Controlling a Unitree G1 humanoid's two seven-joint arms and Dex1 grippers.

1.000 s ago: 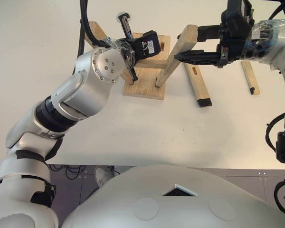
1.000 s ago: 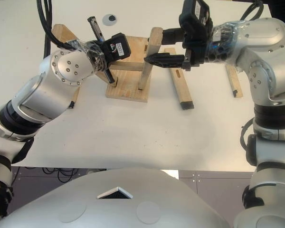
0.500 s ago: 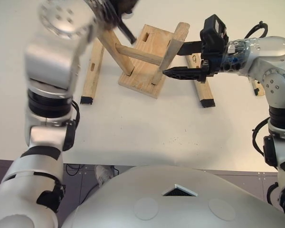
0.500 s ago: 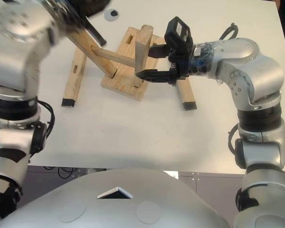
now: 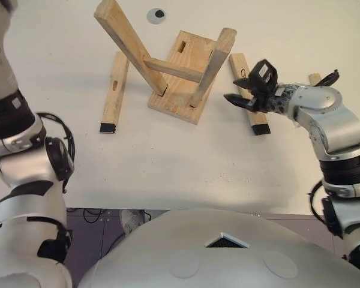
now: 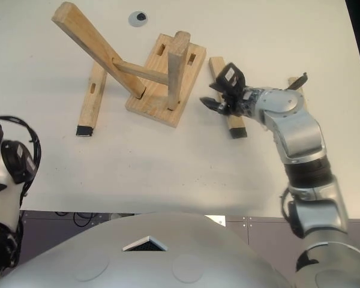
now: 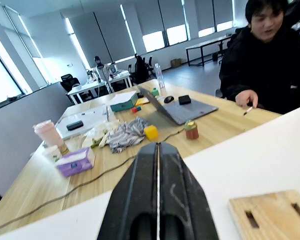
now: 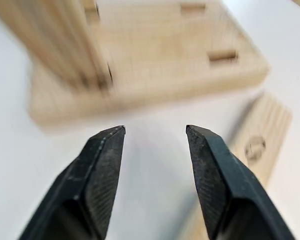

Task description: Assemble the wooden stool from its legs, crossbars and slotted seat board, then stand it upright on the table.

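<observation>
Right gripper [image 5: 234, 91] spread, empty; half-built stool [image 5: 175, 99] just left, loose leg [image 5: 237, 65] beneath

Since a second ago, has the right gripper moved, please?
Yes. The right gripper has left the upright leg and drawn rightward, over the loose leg.

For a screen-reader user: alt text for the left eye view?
Half-built stool on the table: seat board flat, two legs joined by a crossbar standing in it. The open right gripper is by a loose leg; another leg lies left.
</observation>
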